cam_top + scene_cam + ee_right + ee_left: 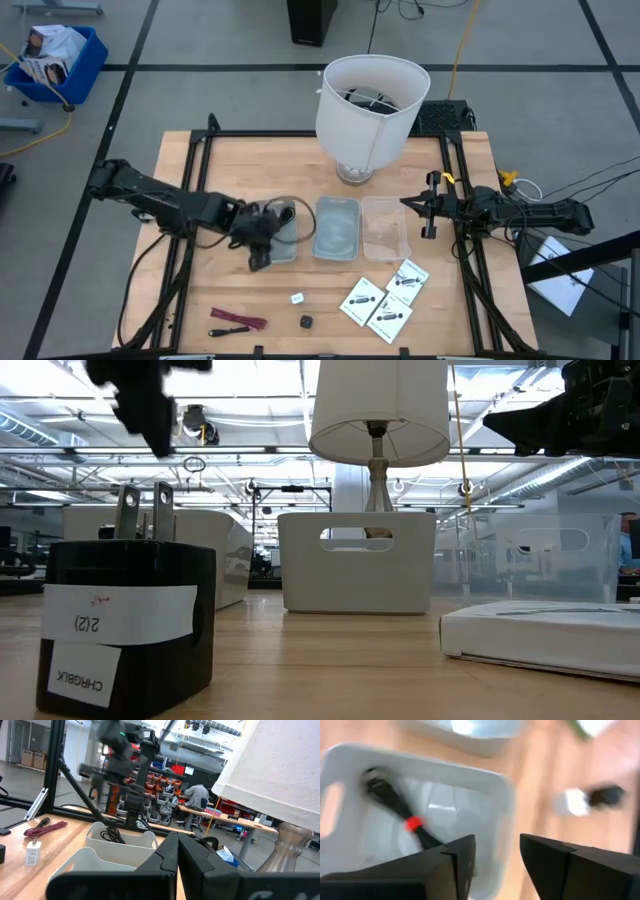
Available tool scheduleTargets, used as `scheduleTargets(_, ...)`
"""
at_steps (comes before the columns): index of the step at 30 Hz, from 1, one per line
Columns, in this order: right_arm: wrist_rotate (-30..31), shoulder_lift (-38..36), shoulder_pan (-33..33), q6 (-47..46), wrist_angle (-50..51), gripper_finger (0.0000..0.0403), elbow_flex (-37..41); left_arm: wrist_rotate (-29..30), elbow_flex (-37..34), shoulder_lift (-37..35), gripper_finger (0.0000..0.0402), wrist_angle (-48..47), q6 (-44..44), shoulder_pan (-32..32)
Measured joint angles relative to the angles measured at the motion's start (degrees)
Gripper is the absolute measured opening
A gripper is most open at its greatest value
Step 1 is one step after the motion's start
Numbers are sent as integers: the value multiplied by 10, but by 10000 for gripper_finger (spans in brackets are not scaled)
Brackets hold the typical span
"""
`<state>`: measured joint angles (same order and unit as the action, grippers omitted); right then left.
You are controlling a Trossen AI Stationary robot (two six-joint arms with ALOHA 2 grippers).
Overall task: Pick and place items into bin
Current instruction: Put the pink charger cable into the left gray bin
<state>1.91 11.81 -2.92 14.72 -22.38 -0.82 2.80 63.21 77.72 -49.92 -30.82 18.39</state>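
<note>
My left gripper [262, 256] [497, 851] hangs open above the near edge of the left white bin [282, 230], with nothing between its fingers. Inside that bin lies a black coiled cable [395, 805] with a red tie. On the near table lie a red cable bundle [241, 319], a black cable bundle [228, 332], a tiny white piece [297, 297], a small black cube [306, 321] [125, 625] and three white packets [378, 302]. My right gripper [428, 214] [177, 851] waits shut at the table's right side.
A second white bin [337, 228] and a clear bin [386, 228] stand to the right of the left bin. A white-shaded lamp [370, 105] stands behind them. Black frame rails [190, 250] run along both table sides.
</note>
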Motion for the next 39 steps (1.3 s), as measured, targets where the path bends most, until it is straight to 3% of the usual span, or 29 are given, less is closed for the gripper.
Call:
scheduleTargets(5,0,0,0,10,0,1,0,-19,0,1,112,8,33,99)
scheduleTargets(13,0,0,0,79,-6,1,0,-2,-28,27,11,9,20,232)
scheduleTargets(24,-2,0,0,100,-33,0,0,15,-95,50,9,56,-77,305)
scheduleTargets(30,-3,0,0,25,-31,0,0,19,-124,50,4,135,-123,341)
scheduleTargets(39,-4,0,0,-35,-26,0,0,99,-134,52,17,228,-185,393)
